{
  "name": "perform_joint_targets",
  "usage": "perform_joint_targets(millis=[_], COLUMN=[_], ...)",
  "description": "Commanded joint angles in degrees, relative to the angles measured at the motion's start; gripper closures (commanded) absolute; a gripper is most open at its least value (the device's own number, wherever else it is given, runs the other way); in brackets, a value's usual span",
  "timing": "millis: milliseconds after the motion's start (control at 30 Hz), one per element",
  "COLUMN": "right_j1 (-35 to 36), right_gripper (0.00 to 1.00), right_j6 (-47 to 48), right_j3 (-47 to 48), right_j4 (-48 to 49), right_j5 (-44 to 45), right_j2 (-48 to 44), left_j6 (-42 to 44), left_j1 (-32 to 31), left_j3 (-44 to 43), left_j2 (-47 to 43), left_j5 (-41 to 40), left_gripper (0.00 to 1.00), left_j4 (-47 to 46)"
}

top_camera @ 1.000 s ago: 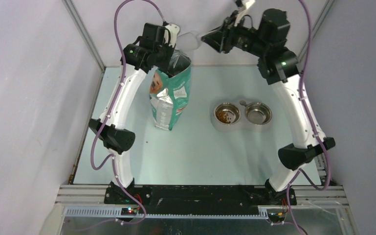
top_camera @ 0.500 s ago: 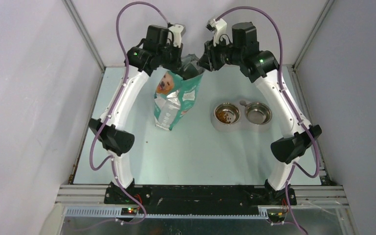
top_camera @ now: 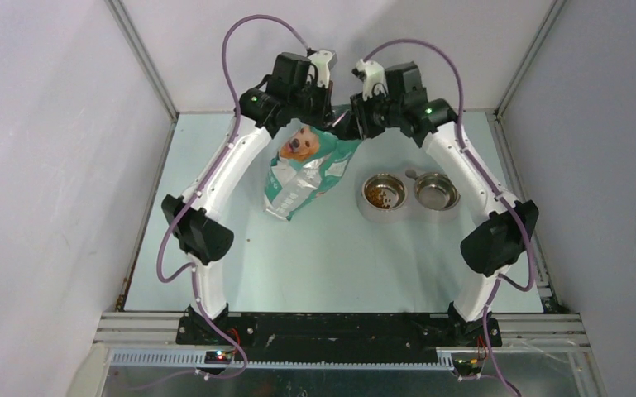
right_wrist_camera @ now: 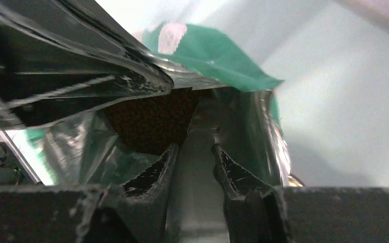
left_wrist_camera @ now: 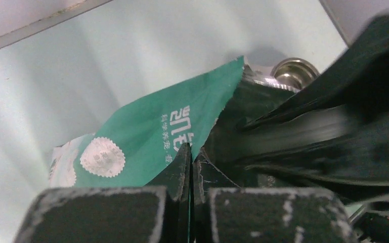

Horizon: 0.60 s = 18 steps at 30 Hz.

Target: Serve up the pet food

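Overhead I get even, soft light. The table (top_camera: 314,265) around the bag (top_camera: 310,169) looks pale and flat, with only a faint shadow at the bag's near-left foot. Small glints show on the steel bowls (top_camera: 435,191) right of the bag.

On the left wrist view the bag's print is sharp. The left gripper (left_wrist_camera: 189,154) below it is soft, and a dark shape (left_wrist_camera: 334,136) right of it is smeared with motion blur.

On the right wrist view the foil lining (right_wrist_camera: 81,147) inside the bag glares. The pet food (right_wrist_camera: 152,121) deeper in is dim and grainy. The scoop (right_wrist_camera: 195,202) and right gripper (right_wrist_camera: 195,157) in front are out of focus.
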State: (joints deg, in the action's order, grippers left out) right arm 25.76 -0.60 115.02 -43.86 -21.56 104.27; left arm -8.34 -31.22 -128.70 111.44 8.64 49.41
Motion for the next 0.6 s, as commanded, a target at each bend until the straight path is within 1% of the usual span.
perform_joint_targets(millis=[0, 33, 100, 267, 400, 533, 567], right_j1=[0.5, 1.1, 2.0, 3.3, 5.5, 6.8, 7.0], right_gripper=[1.0, 1.0, 1.0, 1.0, 1.0, 1.0, 1.0], right_j6=[-3.8, -4.3, -4.7, -6.2, -2.3, 0.4, 0.4], right_j3=[-12.7, -15.0, -16.7, -17.7, -19.7, -21.1, -20.9], right_j4=[15.7, 16.9, 19.3, 21.7, 22.8, 21.0, 19.0], right_j5=[2.7, 2.8, 3.5, 6.2, 8.5, 6.1, 4.2], right_j2=[-4.2, -4.5, -3.9, -0.7, 0.0, 1.2, 2.1], left_j6=[-2.0, -2.0, -2.2, -2.2, -1.7, -1.6, -1.6], left_j1=[-0.5, -0.5, -0.5, -0.7, -0.6, -0.4, -0.3], left_j3=[2.4, 3.1, 4.1, 4.5, 4.6, 5.5, 5.6], left_j2=[-3.2, -3.3, -3.3, -2.7, -2.3, -2.0, -2.0], left_j5=[-2.3, -3.1, -4.2, -6.2, -6.6, -6.9, -7.0], left_gripper=[1.0, 1.0, 1.0, 1.0, 1.0, 1.0, 1.0], left_j4=[-8.9, -9.0, -9.3, -9.0, -9.0, -9.4, -12.1])
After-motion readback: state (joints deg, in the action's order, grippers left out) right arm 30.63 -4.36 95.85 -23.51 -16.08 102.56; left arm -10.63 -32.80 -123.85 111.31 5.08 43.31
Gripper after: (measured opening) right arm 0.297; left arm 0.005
